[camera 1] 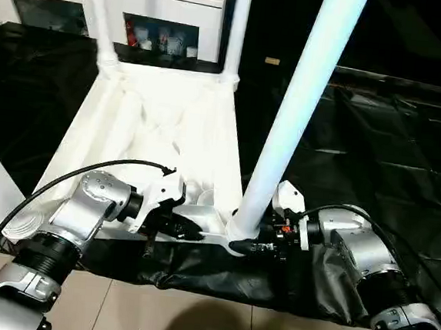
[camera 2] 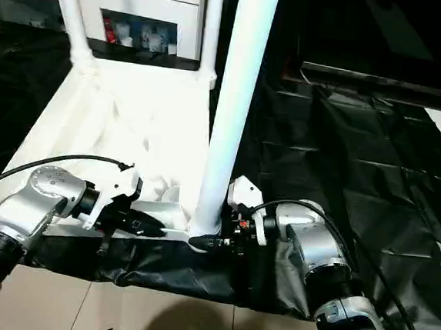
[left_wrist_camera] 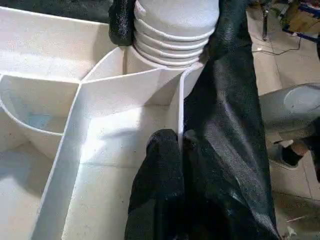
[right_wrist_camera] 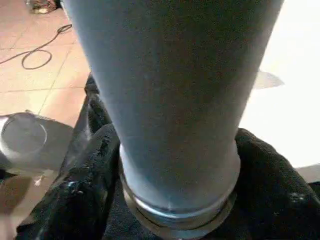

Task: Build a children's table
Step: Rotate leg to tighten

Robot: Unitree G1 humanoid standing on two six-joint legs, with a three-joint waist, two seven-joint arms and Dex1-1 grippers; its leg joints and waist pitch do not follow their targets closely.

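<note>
White plastic children's table (camera 1: 161, 137), flat rectangular top w/ ribbed underside, lies upside down on the large black-covered work table (camera 1: 376, 148), its near edge right at the work table's front edge. Two long tapered white tubular legs (camera 1: 239, 28) stand up from the far corner sockets; a third leg (camera 1: 299, 102) stands in the near right corner socket, tilted a bit, threads partly showing in the left wrist view. Near left corner socket (camera 1: 22, 221) holds a leg too.

Left gripper (camera 1: 186, 228): pinched closed on the thin white rim wall (left_wrist_camera: 177, 120) of the top's near edge, just beside the near right socket, steadying it. Right gripper (camera 1: 253, 247): fingers set either side of the third leg's flared base; the right wrist view shows black fingers flanking the tube, but whether they're clamped or loose can't be told.

Risks, as I judge it:
- leg not seated square → cross-threading if turned further
- right grip slack → tall leg tips toward front edge, off the work table
- top sits at the front edge; twisting force vs. only a rim pinch could slide or rotate the whole top
- black cover bunched near the socket could snag the fingers
</note>
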